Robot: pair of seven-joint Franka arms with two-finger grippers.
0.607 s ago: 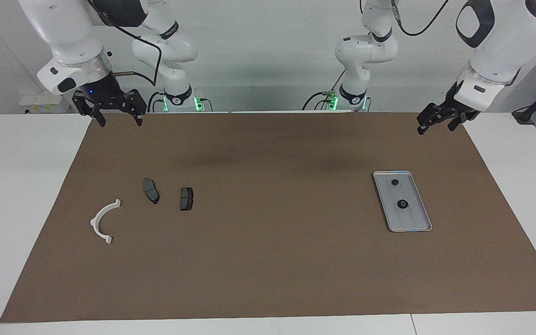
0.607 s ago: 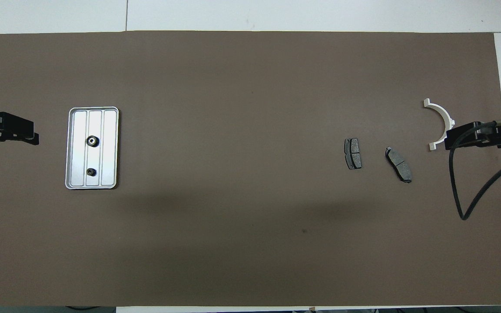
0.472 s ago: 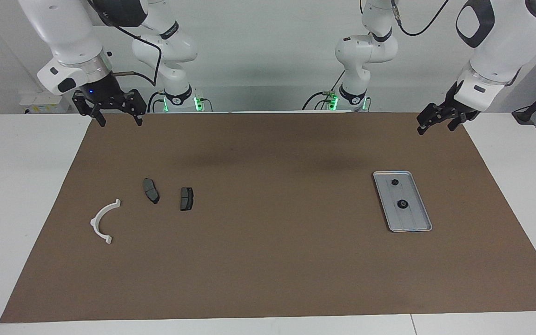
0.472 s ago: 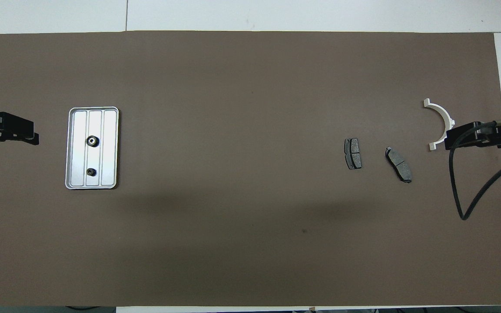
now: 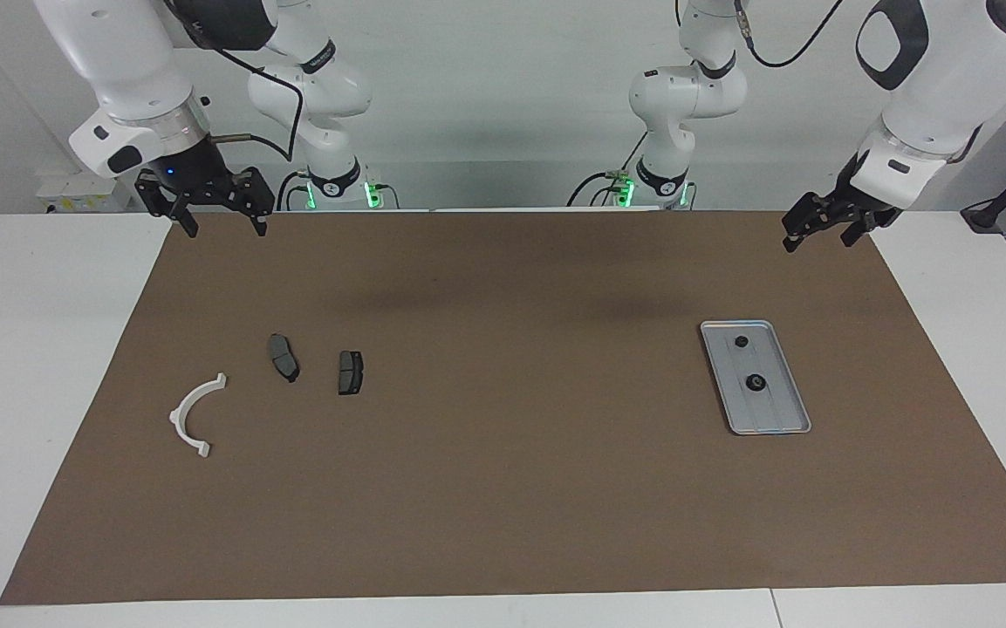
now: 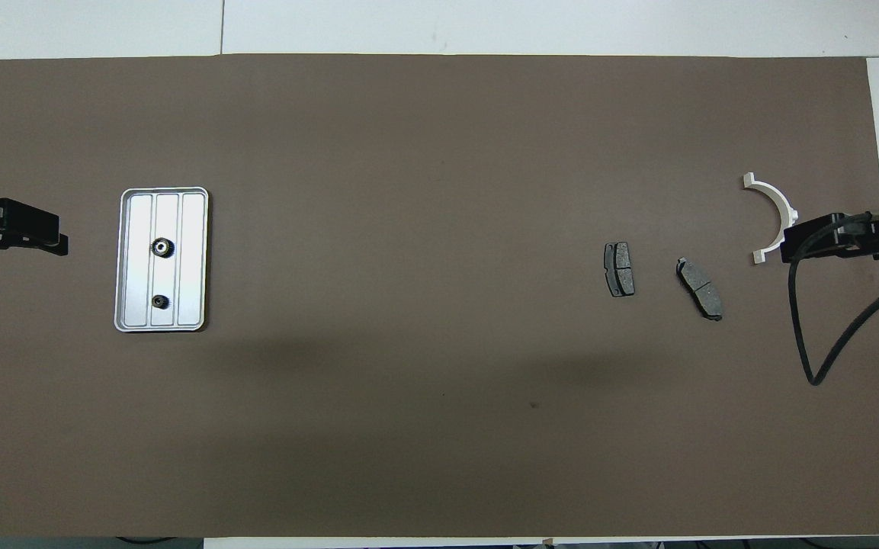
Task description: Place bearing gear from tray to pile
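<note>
Both end effectors, left (image 5: 804,228) and right (image 5: 216,216), hung spread apart at upper frame corners; two gears (image 5: 756,382) lay in the tray (image 5: 795,417).

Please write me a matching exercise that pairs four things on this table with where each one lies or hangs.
Things:
1. shallow silver-grey ridged metal tray
2. white semicircular plastic bracket
3. larger dark toothed bearing gear
4. left gripper

Places:
A. in the tray, farther from the robots than the smaller gear
B. on the brown mat, toward the left arm's end
C. raised over the mat's left end, open
D. beside two dark grey brake pads, toward the right arm's end

Pairs: 1-B, 2-D, 3-A, 4-C
</note>
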